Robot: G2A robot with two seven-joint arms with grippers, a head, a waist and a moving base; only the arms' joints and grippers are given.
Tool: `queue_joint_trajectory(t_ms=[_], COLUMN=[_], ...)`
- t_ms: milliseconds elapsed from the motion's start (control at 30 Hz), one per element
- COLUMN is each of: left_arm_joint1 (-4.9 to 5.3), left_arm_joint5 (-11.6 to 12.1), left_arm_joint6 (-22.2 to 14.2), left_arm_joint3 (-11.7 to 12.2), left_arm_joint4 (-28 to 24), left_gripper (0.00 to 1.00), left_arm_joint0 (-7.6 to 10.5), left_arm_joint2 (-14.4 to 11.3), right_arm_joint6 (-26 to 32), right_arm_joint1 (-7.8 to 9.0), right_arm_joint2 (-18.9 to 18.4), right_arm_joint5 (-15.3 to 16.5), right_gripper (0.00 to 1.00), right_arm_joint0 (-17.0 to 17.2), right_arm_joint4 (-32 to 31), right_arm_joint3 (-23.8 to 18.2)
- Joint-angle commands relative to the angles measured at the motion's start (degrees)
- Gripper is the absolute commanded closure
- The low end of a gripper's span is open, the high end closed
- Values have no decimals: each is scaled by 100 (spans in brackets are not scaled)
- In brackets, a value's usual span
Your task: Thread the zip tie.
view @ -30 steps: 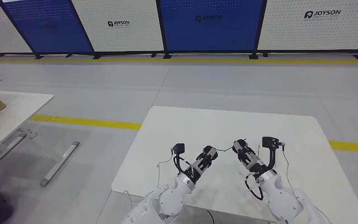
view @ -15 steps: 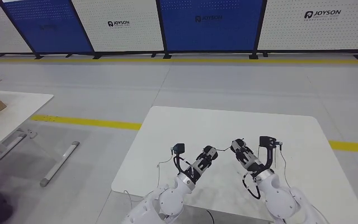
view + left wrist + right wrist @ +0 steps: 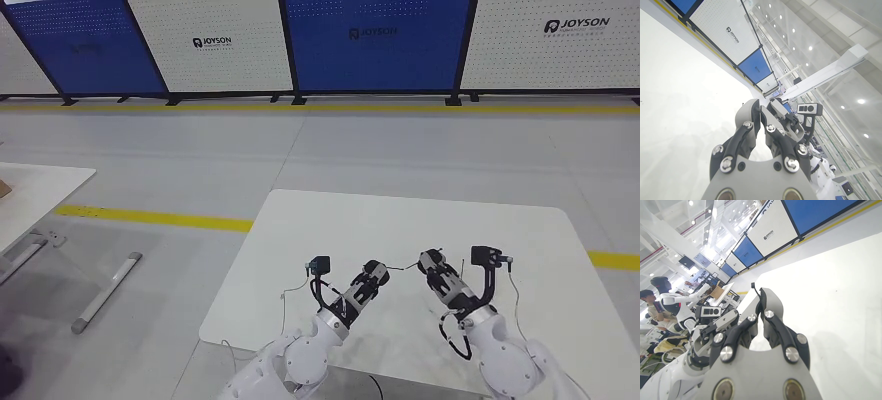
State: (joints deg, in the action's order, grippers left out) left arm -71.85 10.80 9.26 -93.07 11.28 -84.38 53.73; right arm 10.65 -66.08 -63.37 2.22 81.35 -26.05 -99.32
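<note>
Top view, robot work cell: your white table (image 3: 520, 240) stands on a pale floor in front of a row of blue and white partition panels (image 3: 380, 45), with a yellow floor line (image 3: 150, 217) passing behind its far left corner and a second white table (image 3: 40, 190) well apart at the left edge. Both of your arms sit over the near half of the table, angled inward so the tips face each other. Your left gripper (image 3: 378, 270) and right gripper (image 3: 428, 262) are near one another and level, with a small gap between them. You can see the black zip tie (image 3: 402, 267) as a thin dark line bridging that gap, held above the tabletop and not lying on it. Your right wrist view shows the right pincer clamped on the tie, with its square head and a short length of ribbed strap sticking out past the fingertips. Your left wrist view shows the left pincer pressed together too, with a dark sliver of the tie pinched at its very tip, and the right gripper just beyond it.
</note>
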Motion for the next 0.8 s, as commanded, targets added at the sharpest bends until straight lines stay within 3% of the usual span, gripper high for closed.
queue_joint_trajectory(t_ms=[0, 767], left_arm_joint1=[0, 0], left_arm_joint5=[0, 0], left_arm_joint6=[0, 0], left_arm_joint3=[0, 0], left_arm_joint4=[0, 0], left_gripper=[100, 100], left_arm_joint0=[0, 0], left_arm_joint2=[0, 0], right_arm_joint6=[8, 63], right_arm_joint1=[-12, -101], right_arm_joint2=[12, -54], right_arm_joint5=[-5, 52], right_gripper=[100, 100], right_arm_joint0=[-23, -11], right_arm_joint4=[-4, -87], right_arm_joint3=[27, 61])
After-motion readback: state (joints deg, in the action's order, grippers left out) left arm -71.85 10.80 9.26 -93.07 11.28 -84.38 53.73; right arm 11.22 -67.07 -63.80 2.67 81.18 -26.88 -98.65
